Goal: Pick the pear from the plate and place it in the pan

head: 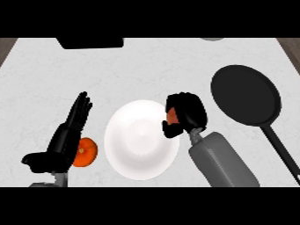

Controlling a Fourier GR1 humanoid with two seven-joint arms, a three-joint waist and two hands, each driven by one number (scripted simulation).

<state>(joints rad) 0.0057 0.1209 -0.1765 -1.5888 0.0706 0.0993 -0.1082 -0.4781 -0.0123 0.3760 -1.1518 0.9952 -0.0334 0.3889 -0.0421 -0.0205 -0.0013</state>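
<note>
A white plate lies in the middle of the counter. My right hand is at the plate's right rim with its fingers curled round a small orange-red thing, the pear; only a patch of it shows between the fingers and thumb. I cannot tell whether the pear rests on the plate or is lifted. A black pan lies to the right of that hand with nothing in it, its handle pointing to the lower right. My left hand rests open left of the plate, fingers up.
An orange round fruit lies on the counter between my left hand and the plate. A black object sits at the counter's far edge, upper left. A small grey thing peeks in at the top. Dark wood borders the counter on both sides.
</note>
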